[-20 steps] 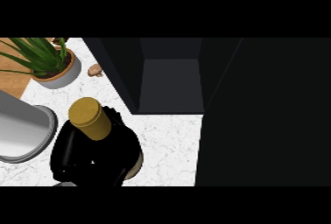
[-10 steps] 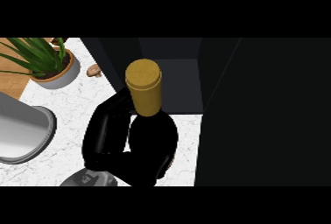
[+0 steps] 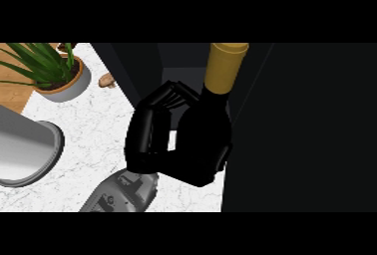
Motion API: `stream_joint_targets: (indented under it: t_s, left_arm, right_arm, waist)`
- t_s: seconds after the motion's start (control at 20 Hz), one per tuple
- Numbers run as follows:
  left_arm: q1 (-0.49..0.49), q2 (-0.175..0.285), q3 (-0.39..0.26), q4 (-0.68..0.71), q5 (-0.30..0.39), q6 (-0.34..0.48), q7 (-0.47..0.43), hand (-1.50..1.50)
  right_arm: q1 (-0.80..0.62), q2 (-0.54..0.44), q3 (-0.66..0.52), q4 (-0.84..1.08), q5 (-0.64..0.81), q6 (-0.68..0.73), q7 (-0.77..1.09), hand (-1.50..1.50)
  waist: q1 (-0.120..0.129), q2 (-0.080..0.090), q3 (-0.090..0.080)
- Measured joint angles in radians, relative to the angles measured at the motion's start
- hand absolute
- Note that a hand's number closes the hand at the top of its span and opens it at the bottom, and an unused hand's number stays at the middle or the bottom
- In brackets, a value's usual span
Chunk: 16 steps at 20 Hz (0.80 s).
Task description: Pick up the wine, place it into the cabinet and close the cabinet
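Note:
The wine bottle (image 3: 205,142) has a dark body and a gold neck (image 3: 225,67). It is lifted off the white counter and leans with its neck toward the black cabinet (image 3: 140,69), whose dark opening (image 3: 180,57) shows at the top middle. My left hand (image 3: 151,134) is shut on the bottle's body from the left, fingers curled round its far side. Its grey forearm (image 3: 121,191) comes in from the lower left. The cabinet's wide black door (image 3: 309,129) fills the right side. My right hand does not show.
A potted green plant (image 3: 55,74) stands at the back left on the marble counter (image 3: 88,124), with a small brown object (image 3: 109,79) beside it. A large grey round vessel (image 3: 22,149) sits at the left edge, and a wooden board (image 3: 11,94) lies behind it.
My left hand has carried the bottle up and to the right, from the counter near the grey vessel to the cabinet's opening. The gold neck now overlaps the cabinet's interior.

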Motion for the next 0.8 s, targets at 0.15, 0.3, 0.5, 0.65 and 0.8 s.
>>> stream_joint_targets:
  t_s: [0.15,0.3,0.5,0.65,0.8]
  left_arm:
    - [-0.061,0.0,0.005,0.046,-0.003,0.035,0.006,1.5]
    - [-0.093,0.0,-0.003,0.099,-0.004,0.061,-0.019,1.5]
    - [-0.12,0.0,-0.034,0.157,0.037,0.11,-0.067,1.5]
    - [-0.139,0.0,-0.039,0.197,0.073,0.137,-0.096,1.5]
    - [-0.146,0.0,-0.017,0.229,0.12,0.136,-0.136,1.5]
  right_arm:
    - [0.008,0.007,0.014,-0.001,-0.001,0.003,-0.005,-1.5]
    - [0.024,0.017,0.04,-0.002,0.003,0.006,-0.015,-1.5]
    - [0.016,0.012,0.031,-0.001,0.005,0.006,-0.017,-1.5]
    - [0.027,0.016,0.045,-0.002,0.008,0.006,-0.022,-1.5]
    - [0.038,0.008,0.03,-0.003,0.006,0.019,-0.036,-1.5]
  waist:
    - [0.0,0.0,0.0]
    - [-0.001,0.0,0.0]
    - [-0.002,0.001,0.0]
    - [-0.002,0.001,0.0]
    - [-0.002,0.001,0.0]
